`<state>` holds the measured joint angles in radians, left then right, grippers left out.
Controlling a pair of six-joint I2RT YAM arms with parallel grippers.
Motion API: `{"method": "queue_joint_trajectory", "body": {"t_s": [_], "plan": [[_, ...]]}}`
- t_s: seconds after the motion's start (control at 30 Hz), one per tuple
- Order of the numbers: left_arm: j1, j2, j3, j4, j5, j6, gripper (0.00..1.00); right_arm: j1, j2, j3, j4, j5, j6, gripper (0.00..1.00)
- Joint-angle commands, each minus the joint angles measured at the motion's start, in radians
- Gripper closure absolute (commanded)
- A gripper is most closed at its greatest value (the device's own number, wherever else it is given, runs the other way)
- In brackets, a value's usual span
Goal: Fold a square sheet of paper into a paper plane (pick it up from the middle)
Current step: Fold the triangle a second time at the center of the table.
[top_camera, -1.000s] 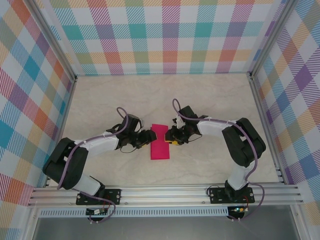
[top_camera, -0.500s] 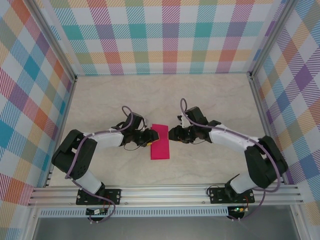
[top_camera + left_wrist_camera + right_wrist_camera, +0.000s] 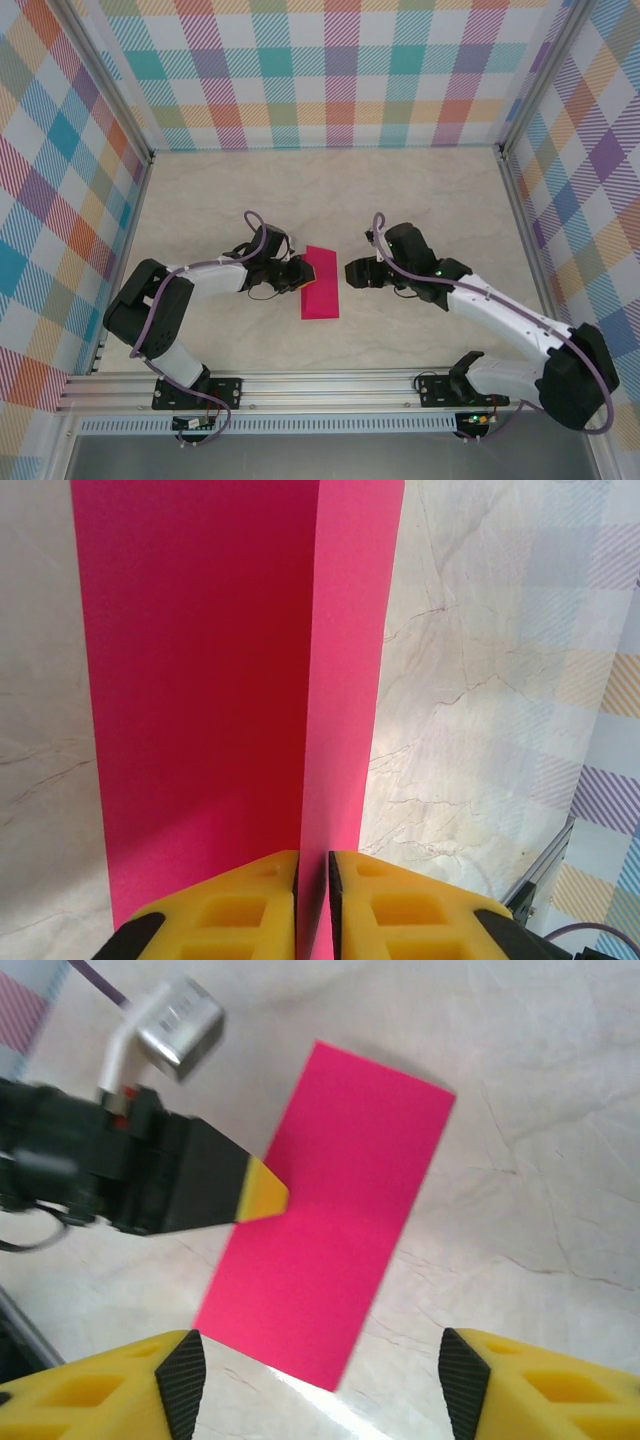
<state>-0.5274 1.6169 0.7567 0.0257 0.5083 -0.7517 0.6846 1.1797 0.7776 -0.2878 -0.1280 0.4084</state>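
Note:
The square sheet of paper [image 3: 320,284] lies on the table as a narrow magenta-pink rectangle, folded lengthwise. My left gripper [image 3: 303,272] meets it from the left at its long edge. In the left wrist view the yellow jaws of the left gripper [image 3: 313,885] stand almost together, with a thin layer of the paper [image 3: 200,680] pinched between them. My right gripper [image 3: 350,272] hangs just right of the sheet, apart from it. In the right wrist view the right gripper [image 3: 322,1385] stands wide open, with the paper [image 3: 330,1230] and the left fingertip [image 3: 262,1192] beyond it.
The pale marble table [image 3: 320,190] is walled by plaid panels at the back and on both sides. An aluminium rail [image 3: 330,385] carrying both arm bases runs along the near edge. Bare tabletop surrounds the sheet.
The left gripper has closed on the paper's left edge. The right gripper has opened and drawn back to the right, off the sheet, rising higher over the table.

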Motion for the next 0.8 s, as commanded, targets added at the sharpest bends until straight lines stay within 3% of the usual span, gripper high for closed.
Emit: {"method": "queue_joint_trajectory", "body": {"t_s": [0.0,0.37,0.47,0.77], "plan": [[0.01,-0.016,0.029,-0.027,-0.014,-0.003,0.85,0.046,0.08,0.049,-0.069,-0.051,-0.052,0.4],[0.01,-0.023,0.032,-0.046,-0.018,-0.005,0.88,0.508,0.315,0.136,0.013,0.432,-0.151,0.35],[0.01,-0.027,0.033,-0.05,-0.017,-0.003,0.88,0.557,0.376,0.154,0.041,0.504,-0.164,0.34],[0.011,-0.032,0.03,-0.055,-0.016,-0.001,0.89,0.587,0.479,0.175,0.099,0.555,-0.157,0.39]]}}
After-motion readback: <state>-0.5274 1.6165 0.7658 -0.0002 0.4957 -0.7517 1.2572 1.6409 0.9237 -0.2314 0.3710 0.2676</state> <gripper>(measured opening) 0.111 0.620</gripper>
